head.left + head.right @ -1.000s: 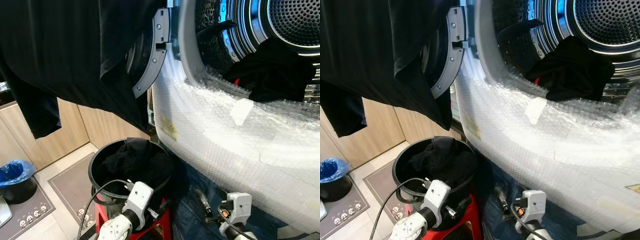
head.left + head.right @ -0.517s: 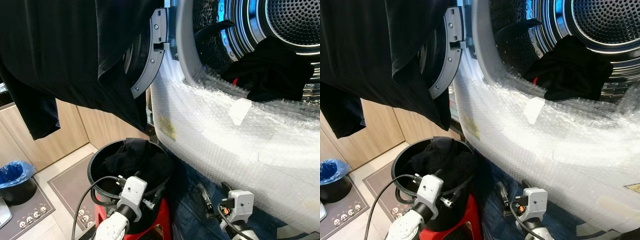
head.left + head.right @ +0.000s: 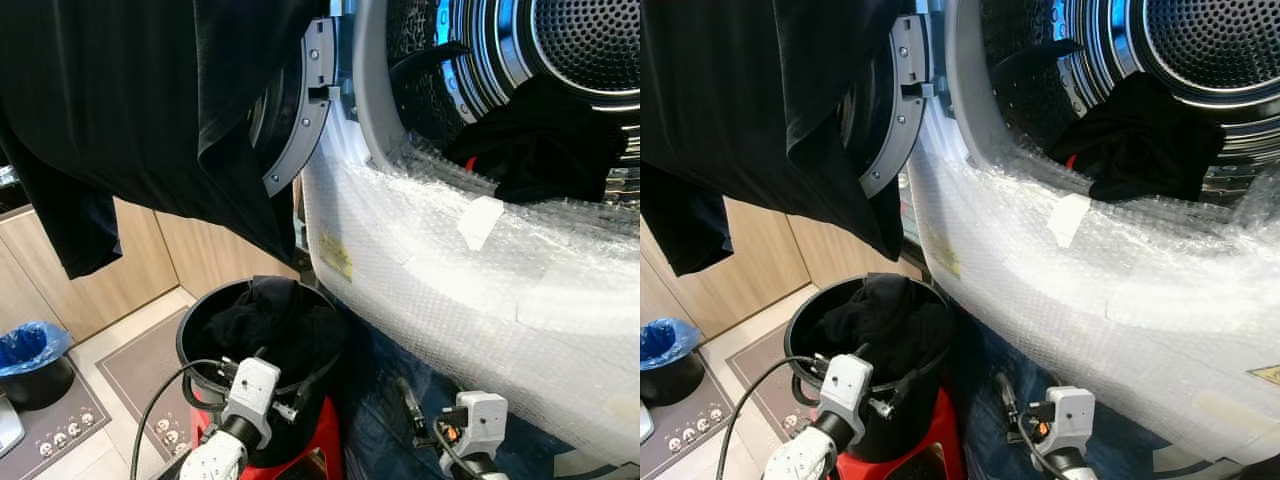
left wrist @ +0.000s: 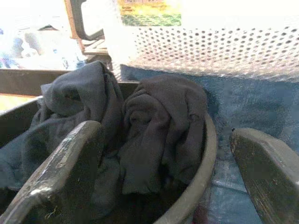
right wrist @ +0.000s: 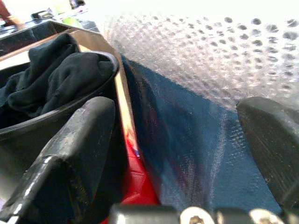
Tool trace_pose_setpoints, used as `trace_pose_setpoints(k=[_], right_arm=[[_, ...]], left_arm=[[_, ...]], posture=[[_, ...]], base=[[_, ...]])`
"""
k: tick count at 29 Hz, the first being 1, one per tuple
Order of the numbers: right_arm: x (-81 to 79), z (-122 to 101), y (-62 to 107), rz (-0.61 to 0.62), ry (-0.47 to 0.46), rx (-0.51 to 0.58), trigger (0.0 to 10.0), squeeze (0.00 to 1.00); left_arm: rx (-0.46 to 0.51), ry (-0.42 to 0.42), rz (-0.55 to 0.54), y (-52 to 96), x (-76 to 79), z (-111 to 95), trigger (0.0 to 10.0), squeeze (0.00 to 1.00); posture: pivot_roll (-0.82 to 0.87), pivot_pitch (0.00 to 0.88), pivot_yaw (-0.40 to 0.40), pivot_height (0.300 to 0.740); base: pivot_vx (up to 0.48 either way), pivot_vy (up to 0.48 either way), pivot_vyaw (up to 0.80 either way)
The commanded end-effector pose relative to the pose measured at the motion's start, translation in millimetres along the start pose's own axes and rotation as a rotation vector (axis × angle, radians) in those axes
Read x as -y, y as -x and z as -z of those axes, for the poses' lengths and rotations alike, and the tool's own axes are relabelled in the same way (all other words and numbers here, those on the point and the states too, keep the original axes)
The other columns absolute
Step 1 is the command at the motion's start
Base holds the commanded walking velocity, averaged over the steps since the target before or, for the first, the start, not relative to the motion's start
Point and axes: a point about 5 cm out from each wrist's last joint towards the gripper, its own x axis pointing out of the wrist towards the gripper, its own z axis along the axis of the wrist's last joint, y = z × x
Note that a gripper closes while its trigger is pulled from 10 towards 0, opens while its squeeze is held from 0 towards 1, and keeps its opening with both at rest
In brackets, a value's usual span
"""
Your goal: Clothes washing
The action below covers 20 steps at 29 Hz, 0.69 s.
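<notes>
The left gripper hung wide open and empty at the near rim of the black bucket, the right gripper equally spread beside it, over blue cloth. The dark clothes sat heaped in the bucket, at about 7 o'clock from the washing-machine drum. A good grab would probably come straight down over the tallest fold, closing across it. The heap had no clear long axis; its ridge peaked upward, leaning toward the bubble-wrapped machine front. A black garment already lay in the drum mouth.
</notes>
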Motion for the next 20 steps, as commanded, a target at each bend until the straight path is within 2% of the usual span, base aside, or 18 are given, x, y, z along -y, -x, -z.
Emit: trace_pose_setpoints(k=[1, 5, 10, 20], right_arm=[[-1.0, -12.5, -9.1, 0.02, 0.023, 0.04, 10.0, 0.0], [-2.9, -15.8, -13.5, 0.022, 0.03, 0.049, 10.0, 0.0], [-8.2, -14.4, -10.9, -0.001, 0.02, 0.053, 10.0, 0.0], [-7.8, -12.4, -6.9, -0.007, 0.019, 0.045, 10.0, 0.0]], left_arm=[[-0.005, -0.019, -0.031, -8.6, -9.2, -4.5, 10.0, 0.0], [0.005, -0.032, -0.047, -15.7, -16.0, -10.4, 10.0, 0.0], [0.01, -0.014, -0.049, -14.6, -20.1, -11.9, 10.0, 0.0], [0.025, -0.025, -0.003, -7.6, -12.8, -13.0, 10.0, 0.0]], posture=[[-0.07, 0.0, 0.035, 0.74], [-0.06, 0.0, 0.041, 0.74], [-0.06, 0.0, 0.047, 0.74], [-0.05, 0.0, 0.037, 0.74]], base=[[0.0, 0.0, 0.0], [0.0, 0.0, 0.0], [0.0, 0.0, 0.0], [0.0, 0.0, 0.0]])
